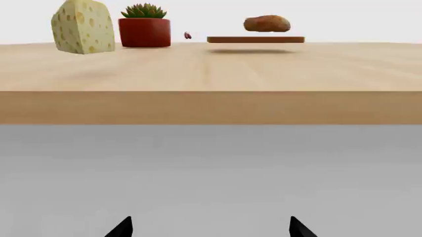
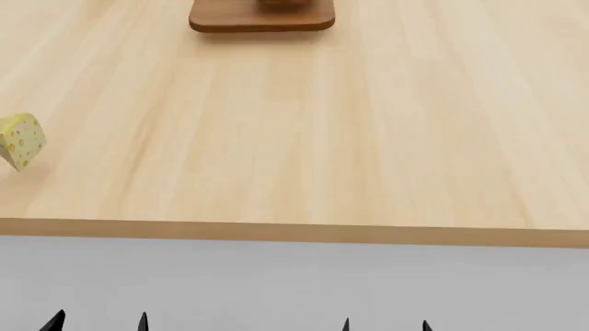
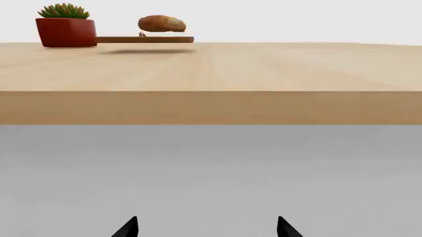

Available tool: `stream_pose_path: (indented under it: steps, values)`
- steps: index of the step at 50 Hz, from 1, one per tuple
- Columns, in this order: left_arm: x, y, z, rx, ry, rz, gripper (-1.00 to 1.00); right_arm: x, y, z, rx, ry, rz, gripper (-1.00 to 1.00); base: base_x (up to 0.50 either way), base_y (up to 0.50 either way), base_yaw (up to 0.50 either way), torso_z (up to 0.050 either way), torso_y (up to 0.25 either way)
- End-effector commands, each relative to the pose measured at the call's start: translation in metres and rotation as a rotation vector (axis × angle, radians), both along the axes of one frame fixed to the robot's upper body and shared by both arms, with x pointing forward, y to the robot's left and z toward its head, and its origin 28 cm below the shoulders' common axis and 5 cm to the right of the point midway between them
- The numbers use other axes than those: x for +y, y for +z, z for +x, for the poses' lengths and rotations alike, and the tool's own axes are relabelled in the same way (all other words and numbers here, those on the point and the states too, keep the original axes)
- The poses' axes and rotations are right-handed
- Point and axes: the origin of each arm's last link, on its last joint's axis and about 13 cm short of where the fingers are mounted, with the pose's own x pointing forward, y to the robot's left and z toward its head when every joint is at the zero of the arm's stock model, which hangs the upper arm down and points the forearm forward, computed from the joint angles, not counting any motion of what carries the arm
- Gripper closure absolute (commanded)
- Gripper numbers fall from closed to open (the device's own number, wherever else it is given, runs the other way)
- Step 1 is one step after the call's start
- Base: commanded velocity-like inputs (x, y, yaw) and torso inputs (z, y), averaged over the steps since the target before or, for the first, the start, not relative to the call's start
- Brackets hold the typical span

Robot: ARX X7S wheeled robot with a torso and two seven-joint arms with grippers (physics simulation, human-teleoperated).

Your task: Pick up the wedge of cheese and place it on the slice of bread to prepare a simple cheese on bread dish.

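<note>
Starting with the left wrist view: one wedge of cheese (image 1: 83,26) stands on the wooden table (image 1: 211,69), beside one red pot (image 1: 144,32) holding a green plant (image 1: 144,11). One slice of bread (image 1: 267,23) sits on one wooden board (image 1: 256,39) farther along the far side, well apart from the cheese. One small dark item (image 1: 188,35) lies between pot and board; its identity cannot be determined. The left gripper (image 1: 211,228) shows two black fingertips spread wide, holding nothing, below the table edge. Head view: one cheese wedge (image 2: 21,141) lies near the table's left side; the board (image 2: 261,16) sits at the far middle, the bread on it mostly cropped. Four fingertips show: left gripper (image 2: 99,321) and right gripper (image 2: 385,324), both parted and empty. Right wrist view: one pot (image 3: 65,32), one board (image 3: 145,39), one bread slice (image 3: 161,23); the right gripper (image 3: 207,228) is spread wide, empty.
</note>
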Motion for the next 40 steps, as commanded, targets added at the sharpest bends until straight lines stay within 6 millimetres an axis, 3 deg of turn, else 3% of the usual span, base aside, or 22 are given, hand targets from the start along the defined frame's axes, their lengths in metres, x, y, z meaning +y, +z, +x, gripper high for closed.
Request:
stream_pose_path:
  steps: [1,13,20,33,40]
  values:
    - [0.0,0.0,0.0,0.0,0.0,0.0,-1.0,0.0,0.0,0.0,0.0,0.0,0.0,-1.0,0.0,0.0,0.0,0.0,0.0]
    - [-0.001,0.002,-0.005,-0.047,0.013,0.057,-1.0,0.002,0.001,0.0,0.019,-0.005,-0.006,-1.0,0.0,0.0,0.0,0.004,0.0]
    - [-0.002,0.001,-0.007,-0.063,0.005,0.083,-1.0,0.001,0.0,0.002,0.017,-0.013,-0.023,-1.0,0.0,0.0,0.0,0.05,0.0]
    - [0.001,0.019,-0.011,-0.092,0.003,0.092,-1.0,0.001,0.009,0.0,0.004,-0.015,-0.035,-1.0,0.0,0.0,0.0,0.05,0.0]
    - [0.002,0.019,-0.012,-0.102,0.014,0.088,-1.0,0.001,0.008,-0.001,0.012,-0.019,-0.042,-1.0,-0.49,0.0,0.0,0.05,0.0]
